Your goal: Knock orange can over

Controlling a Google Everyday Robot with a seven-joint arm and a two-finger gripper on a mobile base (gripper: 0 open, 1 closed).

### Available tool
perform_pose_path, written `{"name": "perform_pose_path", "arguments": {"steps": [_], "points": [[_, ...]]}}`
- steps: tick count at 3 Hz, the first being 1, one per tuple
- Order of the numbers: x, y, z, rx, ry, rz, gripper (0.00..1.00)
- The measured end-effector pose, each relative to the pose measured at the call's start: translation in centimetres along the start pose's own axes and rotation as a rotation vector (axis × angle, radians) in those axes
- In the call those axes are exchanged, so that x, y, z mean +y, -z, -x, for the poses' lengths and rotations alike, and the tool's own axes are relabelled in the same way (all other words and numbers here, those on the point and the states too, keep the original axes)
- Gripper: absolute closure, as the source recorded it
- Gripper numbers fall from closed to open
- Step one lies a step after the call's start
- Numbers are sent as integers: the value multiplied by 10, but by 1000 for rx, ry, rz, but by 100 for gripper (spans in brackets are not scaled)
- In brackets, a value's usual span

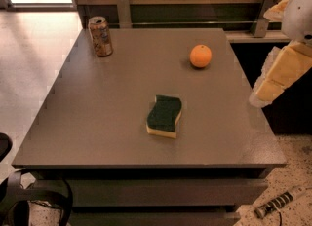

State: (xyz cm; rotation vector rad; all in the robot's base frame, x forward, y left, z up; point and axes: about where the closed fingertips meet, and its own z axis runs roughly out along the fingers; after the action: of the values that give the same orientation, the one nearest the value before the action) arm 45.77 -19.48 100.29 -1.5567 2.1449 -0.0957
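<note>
The orange can (100, 36) stands upright at the far left corner of the grey table (97, 122). It has an orange-brown patterned label and a silver top rim. My gripper (279, 74), with pale yellowish padding, hangs at the right edge of the view, just off the table's right side. It is far from the can, with the whole table width between them. It holds nothing that I can see.
A round orange fruit (201, 56) sits at the far right of the table. A green and yellow sponge (165, 116) lies near the middle. A wall with metal brackets (123, 7) runs behind the table. Cables (278, 202) lie on the floor at the lower right.
</note>
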Motion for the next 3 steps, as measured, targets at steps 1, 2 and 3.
{"name": "perform_pose_path", "arguments": {"steps": [1,2,3], "points": [[-5,-20,18,-123,-116,6,0],[-21,-40,63,-333,-197,-3,0],[-55,-45,117,-514,-218,-65,0]]}}
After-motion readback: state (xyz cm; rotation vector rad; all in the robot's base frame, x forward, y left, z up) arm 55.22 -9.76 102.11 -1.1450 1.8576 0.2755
